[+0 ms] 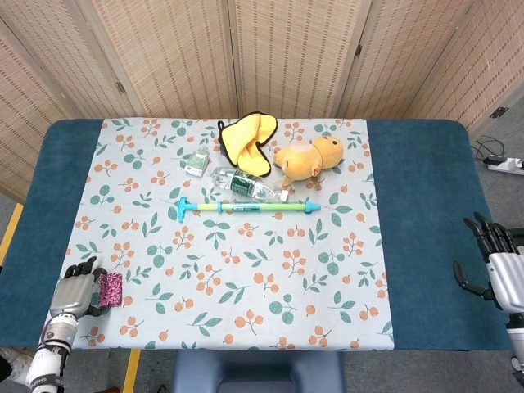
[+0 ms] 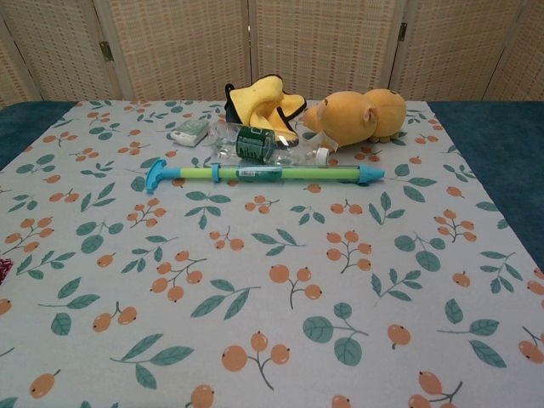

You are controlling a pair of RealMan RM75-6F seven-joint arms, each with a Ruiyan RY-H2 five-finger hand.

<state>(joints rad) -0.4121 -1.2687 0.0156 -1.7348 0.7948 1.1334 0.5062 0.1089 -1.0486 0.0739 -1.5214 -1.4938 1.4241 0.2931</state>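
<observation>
**Lower-left corner: left hand holds a small pink pouch**

Low in the left of the head view, the left hand (image 1: 72, 293) sits at the table's near edge, where the floral cloth (image 1: 246, 278) meets the dark blue table (image 1: 49, 205). Its dark fingers curl around a small pink pouch (image 1: 110, 290), a mottled magenta piece with darker speckles, roughly rectangular and lying with its broad face up against the fingers. At the far right edge, the right hand (image 1: 495, 266) hangs beyond the table with its fingers spread and nothing in them. Toward the upper middle lie a blue-and-green stick (image 1: 246, 206), a clear bottle (image 1: 241, 185) with a green label, an orange plush toy (image 1: 307, 159), a yellow cloth (image 1: 248, 141) and a small pale packet (image 1: 196, 163).

Across the chest view, neither hand shows; only a sliver of the pouch (image 2: 2, 270) peeks in at the left edge. Bottle (image 2: 259, 143), stick (image 2: 263, 173), plush toy (image 2: 361, 115) and yellow cloth (image 2: 259, 100) cluster at upper centre.
</observation>
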